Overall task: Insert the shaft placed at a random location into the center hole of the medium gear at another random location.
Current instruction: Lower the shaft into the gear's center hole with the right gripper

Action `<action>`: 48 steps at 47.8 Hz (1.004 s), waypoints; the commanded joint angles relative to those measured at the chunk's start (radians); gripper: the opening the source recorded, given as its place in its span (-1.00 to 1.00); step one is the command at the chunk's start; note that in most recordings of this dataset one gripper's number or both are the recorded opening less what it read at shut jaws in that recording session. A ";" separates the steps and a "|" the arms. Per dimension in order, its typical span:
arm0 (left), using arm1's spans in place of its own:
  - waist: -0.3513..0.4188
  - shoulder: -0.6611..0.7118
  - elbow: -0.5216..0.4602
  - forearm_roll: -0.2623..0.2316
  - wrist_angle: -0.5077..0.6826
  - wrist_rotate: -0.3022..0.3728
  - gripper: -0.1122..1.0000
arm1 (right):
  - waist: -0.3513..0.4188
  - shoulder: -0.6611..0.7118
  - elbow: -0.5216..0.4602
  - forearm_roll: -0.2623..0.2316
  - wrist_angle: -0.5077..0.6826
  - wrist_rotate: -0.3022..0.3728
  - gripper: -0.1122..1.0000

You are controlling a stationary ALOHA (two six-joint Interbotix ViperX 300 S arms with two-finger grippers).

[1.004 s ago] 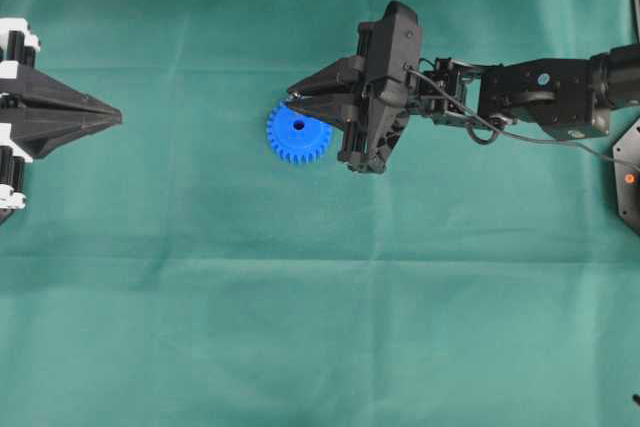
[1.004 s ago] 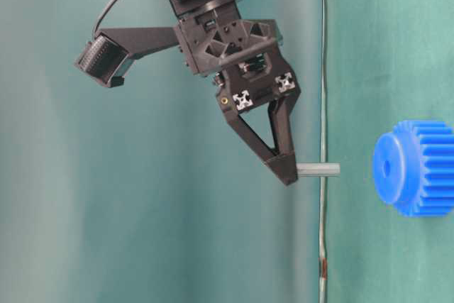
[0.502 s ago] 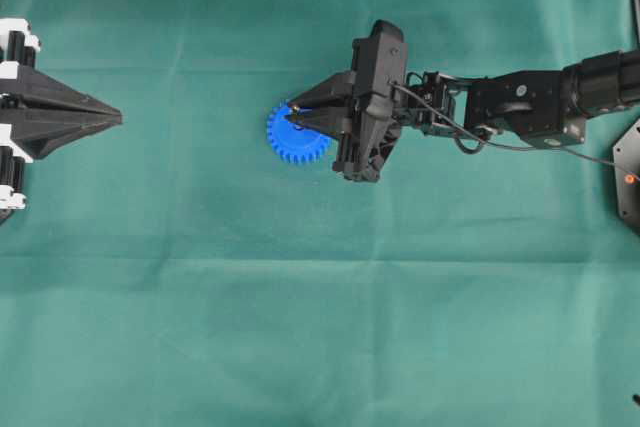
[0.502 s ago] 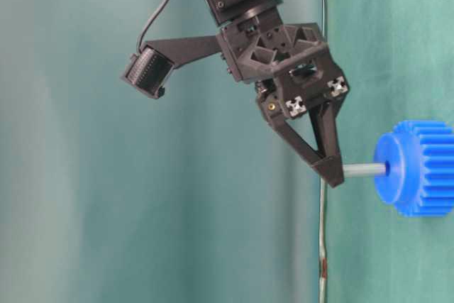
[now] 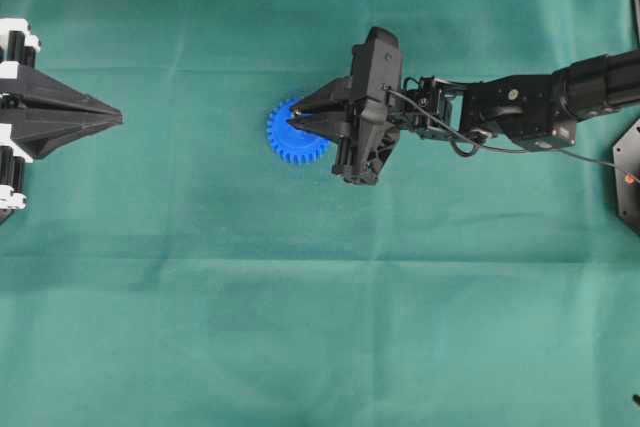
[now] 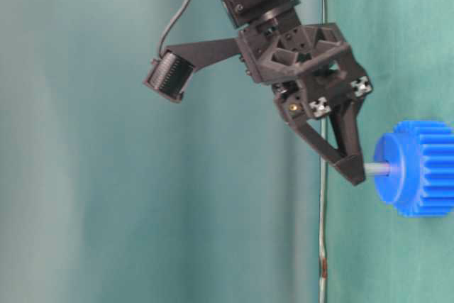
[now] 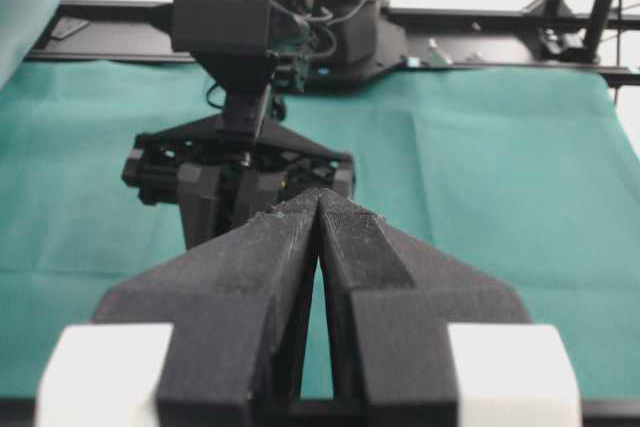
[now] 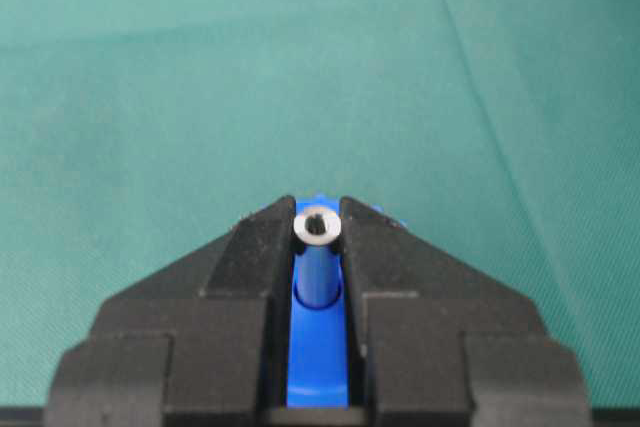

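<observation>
overhead: straight down | table-level: sideways, close | wrists: along claws | shared: medium gear (image 5: pixel 297 133)

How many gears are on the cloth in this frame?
1. The medium gear lies left of centre on the green cloth, under the right gripper, whose shaft enters its hub. Nothing suggests hidden ones.

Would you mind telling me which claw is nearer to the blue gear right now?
Right. The right claw is directly over the blue gear, shut on the shaft entering its hub. The left claw sits well apart at the left edge.
</observation>
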 commanded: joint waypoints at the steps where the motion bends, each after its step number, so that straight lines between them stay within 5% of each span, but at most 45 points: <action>1: 0.000 0.008 -0.009 0.002 -0.005 0.000 -0.79 | 0.002 -0.006 -0.009 0.006 -0.017 0.002 -0.56; 34: 0.002 0.008 -0.008 0.002 -0.005 0.000 -0.79 | 0.003 0.014 -0.011 0.006 0.005 0.002 -0.52; 48: 0.002 0.008 -0.008 0.002 -0.005 0.000 -0.79 | 0.003 -0.040 -0.009 0.006 0.005 -0.003 0.77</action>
